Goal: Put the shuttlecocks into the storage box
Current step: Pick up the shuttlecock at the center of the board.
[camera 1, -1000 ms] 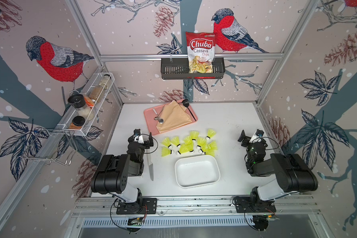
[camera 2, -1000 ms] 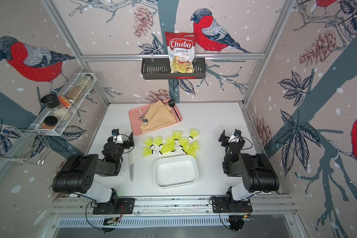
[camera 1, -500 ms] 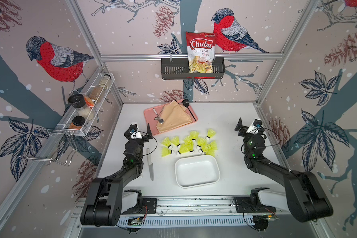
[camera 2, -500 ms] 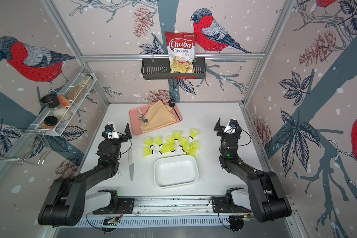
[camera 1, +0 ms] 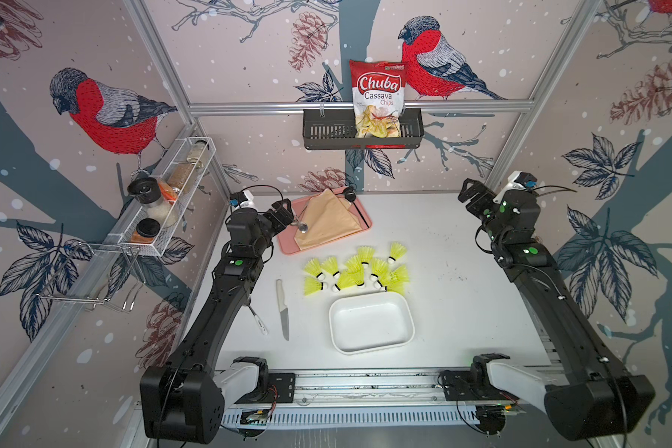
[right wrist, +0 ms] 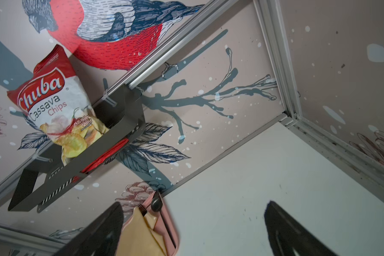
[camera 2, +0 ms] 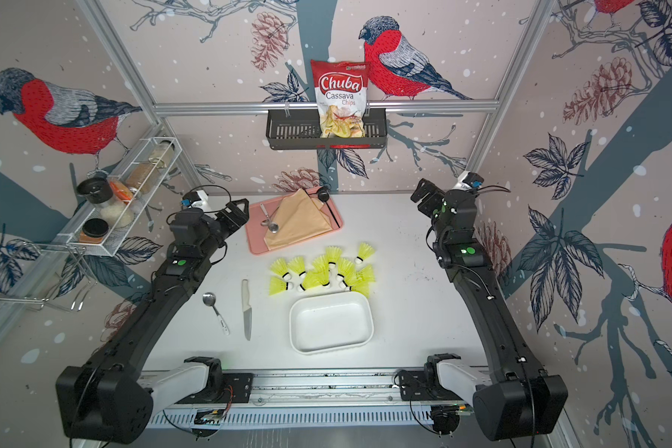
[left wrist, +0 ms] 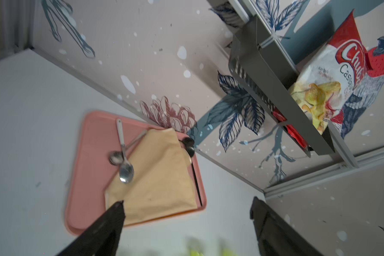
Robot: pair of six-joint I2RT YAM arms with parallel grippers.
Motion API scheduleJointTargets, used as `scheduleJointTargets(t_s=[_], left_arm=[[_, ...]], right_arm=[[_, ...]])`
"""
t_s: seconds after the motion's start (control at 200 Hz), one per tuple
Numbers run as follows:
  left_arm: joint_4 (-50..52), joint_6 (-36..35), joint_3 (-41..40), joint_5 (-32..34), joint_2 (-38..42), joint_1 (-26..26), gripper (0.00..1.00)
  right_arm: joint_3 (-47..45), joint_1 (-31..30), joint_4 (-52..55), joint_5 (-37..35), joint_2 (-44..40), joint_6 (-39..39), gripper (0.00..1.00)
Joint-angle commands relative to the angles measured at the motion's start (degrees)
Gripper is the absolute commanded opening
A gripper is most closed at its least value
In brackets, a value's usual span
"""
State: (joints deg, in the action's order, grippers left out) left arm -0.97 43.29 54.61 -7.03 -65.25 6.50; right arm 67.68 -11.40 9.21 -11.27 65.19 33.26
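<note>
The shuttlecocks (camera 1: 355,273) lie clustered on the bench (camera 1: 462,291) just behind the empty storage box (camera 1: 369,324). The left gripper (camera 1: 284,212) and right gripper (camera 1: 469,194) hang spread, holding nothing, well away. Packed skirts overlap, so a grasp may drag or scatter neighbours.

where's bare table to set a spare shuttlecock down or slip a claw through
Widest bare table lies between the shuttlecocks and the right arm. A narrower strip runs between the knife and the storage box. Crowded: shuttlecocks packed between pink tray and box.
</note>
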Motion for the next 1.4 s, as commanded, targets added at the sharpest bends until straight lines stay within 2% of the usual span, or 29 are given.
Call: scheduleJointTargets(t_s=[0.0,0.115,0.19,0.315,0.495,0.665,0.83,1.121,1.396], left_arm=[[14.2,10.3,-0.8,-5.1,1.7,1.1,0.76],[24.0,16.2,-4.4,-5.2,4.0,3.6,0.71],[26.0,20.9,-8.0,-5.3,6.2,5.8,0.66],[23.4,29.4,-13.8,-4.1,8.7,10.6,0.64],[17.8,39.9,-18.2,-1.9,8.1,16.6,0.57],[13.3,49.9,-20.8,2.1,5.0,21.7,0.51],[10.1,57.5,-22.1,4.3,0.2,23.4,0.47],[6.6,63.0,-18.8,6.2,-10.2,23.6,0.46],[9.1,65.9,-14.8,6.8,-17.3,24.7,0.45]], right_arm=[[2.4,-5.1,15.7,-5.3,-0.1,0.3,1.0],[1.3,-12.2,20.2,-6.2,-0.2,1.0,1.0],[-0.9,-17.4,21.0,-6.7,0.0,1.2,1.0],[-2.8,-24.2,20.7,-3.8,1.8,1.2,0.99],[-4.7,-30.0,17.2,3.4,4.5,-1.6,0.96],[-6.8,-30.6,14.3,11.8,6.2,-3.1,0.95],[-9.8,-30.4,11.9,14.6,6.4,-3.5,0.93],[-12.0,-29.8,9.8,15.6,6.4,-3.4,0.93],[-11.2,-28.0,7.8,23.1,11.5,-4.9,0.92]])
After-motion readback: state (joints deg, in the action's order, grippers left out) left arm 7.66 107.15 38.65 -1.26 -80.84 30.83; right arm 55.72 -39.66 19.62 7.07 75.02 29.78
